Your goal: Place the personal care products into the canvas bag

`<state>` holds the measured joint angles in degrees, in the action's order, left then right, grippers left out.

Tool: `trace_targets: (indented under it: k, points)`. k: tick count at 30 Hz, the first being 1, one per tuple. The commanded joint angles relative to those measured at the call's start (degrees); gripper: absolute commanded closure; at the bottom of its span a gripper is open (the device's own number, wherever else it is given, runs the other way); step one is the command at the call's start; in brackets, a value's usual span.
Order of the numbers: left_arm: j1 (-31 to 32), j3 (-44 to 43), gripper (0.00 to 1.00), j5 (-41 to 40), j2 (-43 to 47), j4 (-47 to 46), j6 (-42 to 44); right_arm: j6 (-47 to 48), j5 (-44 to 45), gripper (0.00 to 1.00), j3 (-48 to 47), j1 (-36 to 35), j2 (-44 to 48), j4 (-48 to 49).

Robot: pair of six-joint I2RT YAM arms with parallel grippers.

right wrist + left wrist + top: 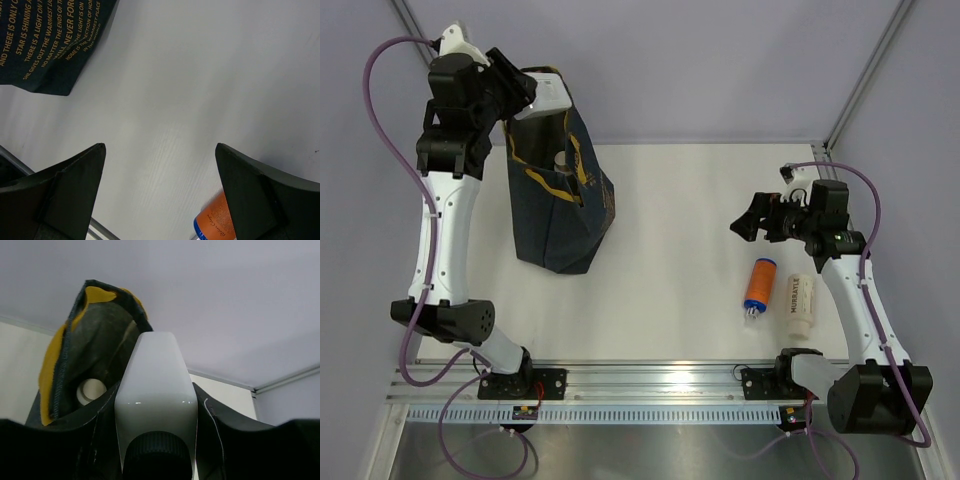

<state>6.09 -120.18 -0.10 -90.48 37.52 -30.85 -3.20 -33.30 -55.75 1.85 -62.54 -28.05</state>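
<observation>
Gripping white bottle (155,365) in left jaws at mouth of canvas bag (565,215), upright far left. Lower centred inside yellow trim (48,375) before letting go; avoid snagging fabric. With right jaws spread wide, empty, near orange bottle (758,285), cream tube (801,303) beside. Smooth white bench (670,200), grey walls (720,60), metal rail (650,380) along near edge.

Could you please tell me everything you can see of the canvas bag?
The canvas bag is a tall dark navy fabric tote with mustard trim and lines of gold print on one side. It stands upright, slightly slumped, on the far left of the table, mouth open upward. The left gripper holds a whitish bottle at its mouth; whether they touch the rim is unclear. A pale round shape shows inside.
</observation>
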Motion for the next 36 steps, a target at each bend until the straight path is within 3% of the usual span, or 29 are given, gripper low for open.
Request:
trace_targets:
  k: [1,8,12,16,17,18,24,27,31,35,36]
  points:
    - [-0.29,-4.36,1.00,-4.82,-0.40,-11.42,2.36,-0.14,-1.86,0.00,-3.31,0.17,-1.17,2.56]
    - [-0.64,0.82,1.00,-7.11,-1.46,-10.80,9.40,2.49,-4.13,0.01,-4.72,0.17,-2.67,1.34]
    - [-0.64,4.86,0.99,-3.95,-2.60,-10.89,10.37,11.53,-9.24,0.00,-7.09,0.17,-4.16,-4.28]
    - [-0.46,8.20,0.76,-1.31,-4.27,-10.19,10.02,14.01,-7.75,0.00,-9.29,0.18,-6.53,-8.85]
    - [-0.55,8.21,0.61,-0.70,-4.88,-9.66,9.85,14.71,-7.05,0.00,-9.47,0.26,-7.41,-10.95]
    - [-0.38,8.21,0.52,-0.43,-5.15,-9.40,9.67,14.54,-6.26,0.00,-9.64,0.26,-7.77,-11.84]
    - [-0.11,7.07,0.11,-0.25,-4.62,-9.48,9.67,10.94,3.50,0.01,-7.98,0.26,-8.47,-13.69]
    - [-0.11,4.43,0.04,1.40,-4.27,-9.48,9.58,9.70,7.46,0.01,-7.36,0.26,-8.12,-13.78]
    - [-0.11,3.20,0.03,3.78,-1.82,-10.62,9.49,10.49,8.42,0.00,-7.62,0.26,-6.37,-15.09]
    - [-0.11,6.79,0.02,12.11,4.68,-13.95,11.07,18.04,8.51,0.00,-10.52,0.79,-6.54,-23.35]
    - [-0.11,11.15,0.02,13.53,6.78,-16.66,11.51,23.19,7.21,0.01,-11.05,1.57,-6.63,-25.62]
